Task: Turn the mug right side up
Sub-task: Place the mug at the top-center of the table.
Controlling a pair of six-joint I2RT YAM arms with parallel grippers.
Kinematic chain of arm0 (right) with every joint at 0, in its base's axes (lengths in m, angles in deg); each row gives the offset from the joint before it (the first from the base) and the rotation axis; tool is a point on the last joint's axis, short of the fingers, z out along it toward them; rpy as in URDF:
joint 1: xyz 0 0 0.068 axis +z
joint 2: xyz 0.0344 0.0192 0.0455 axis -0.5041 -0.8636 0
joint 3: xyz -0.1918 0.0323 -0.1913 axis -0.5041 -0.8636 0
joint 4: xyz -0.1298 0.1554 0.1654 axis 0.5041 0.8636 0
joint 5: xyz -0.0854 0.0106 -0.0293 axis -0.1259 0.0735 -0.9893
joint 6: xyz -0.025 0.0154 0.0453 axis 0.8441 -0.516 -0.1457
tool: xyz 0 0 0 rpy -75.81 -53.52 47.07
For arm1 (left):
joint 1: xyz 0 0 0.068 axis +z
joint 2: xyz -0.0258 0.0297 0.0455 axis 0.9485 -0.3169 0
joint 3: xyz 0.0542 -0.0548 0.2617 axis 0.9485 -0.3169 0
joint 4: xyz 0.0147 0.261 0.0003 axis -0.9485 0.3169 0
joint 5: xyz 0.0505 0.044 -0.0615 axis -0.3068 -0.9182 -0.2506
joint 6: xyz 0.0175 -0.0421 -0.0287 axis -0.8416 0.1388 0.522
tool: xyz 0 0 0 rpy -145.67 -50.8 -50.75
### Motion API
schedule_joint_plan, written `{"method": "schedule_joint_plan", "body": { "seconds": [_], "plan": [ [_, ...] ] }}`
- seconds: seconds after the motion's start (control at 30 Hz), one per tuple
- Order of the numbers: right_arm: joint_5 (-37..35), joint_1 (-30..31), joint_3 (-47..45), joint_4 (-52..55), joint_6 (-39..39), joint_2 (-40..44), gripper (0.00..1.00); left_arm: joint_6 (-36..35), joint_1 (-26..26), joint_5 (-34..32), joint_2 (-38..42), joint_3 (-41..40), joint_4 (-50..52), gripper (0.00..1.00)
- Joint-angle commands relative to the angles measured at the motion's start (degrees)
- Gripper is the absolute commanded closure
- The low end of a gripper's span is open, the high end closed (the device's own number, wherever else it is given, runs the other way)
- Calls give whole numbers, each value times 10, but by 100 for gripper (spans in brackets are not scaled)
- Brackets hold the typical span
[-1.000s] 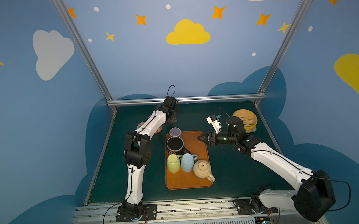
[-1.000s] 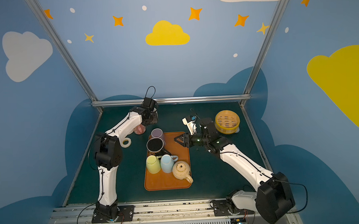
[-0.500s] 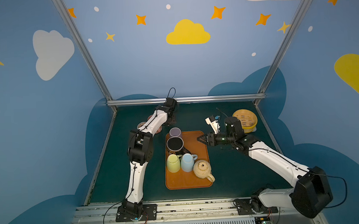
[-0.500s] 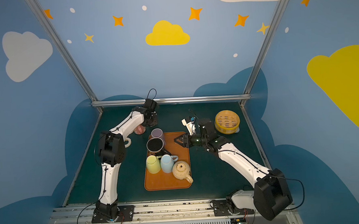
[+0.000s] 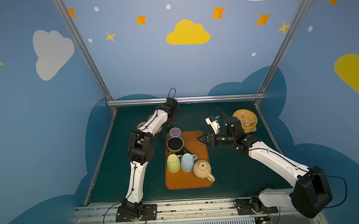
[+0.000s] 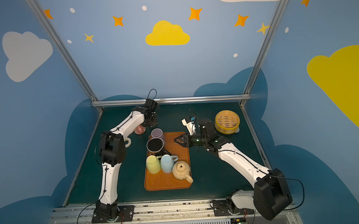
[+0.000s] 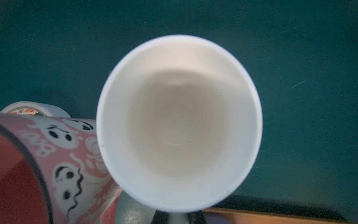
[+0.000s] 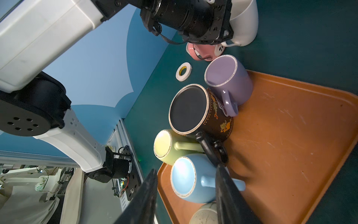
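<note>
Left gripper (image 8: 225, 39) is pinched shut, seemingly on the handle of the white mug (image 7: 179, 124), just beyond the orange tray's (image 5: 201, 178) far-left corner, mouth up. Seat its base flat before releasing, clear of the pink mug (image 7: 64, 155) alongside. Right gripper (image 5: 199, 138) hangs half-open and empty over the tray's right edge

the right pincer (image 6: 179, 140) hangs over the orange tray (image 6: 167, 181), tips pointing at the black mug (image 6: 155, 145) just ahead. beyond that stands a purple mug (image 6: 157, 133). a green mug (image 6: 153, 164), blue mug (image 6: 167, 163) and teapot (image 6: 180, 169) sit off to its side, a yellow steamer (image 6: 227, 121) behind it.
</note>
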Motion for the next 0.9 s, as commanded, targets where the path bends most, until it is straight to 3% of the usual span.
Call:
{"method": "schedule_joint_plan", "body": {
  "seconds": [0.0, 0.5, 0.87],
  "plan": [
    [8, -1, -7, -11, 2, 7, 57, 12, -2, -19, 21, -13, -13, 96],
    [9, 4, -13, -13, 0, 12, 57, 20, -7, -35, 45, -55, -25, 96],
    [3, 6, -10, -6, 3, 15, 56, 24, -8, -39, 55, -66, -23, 72]
  ]
}}
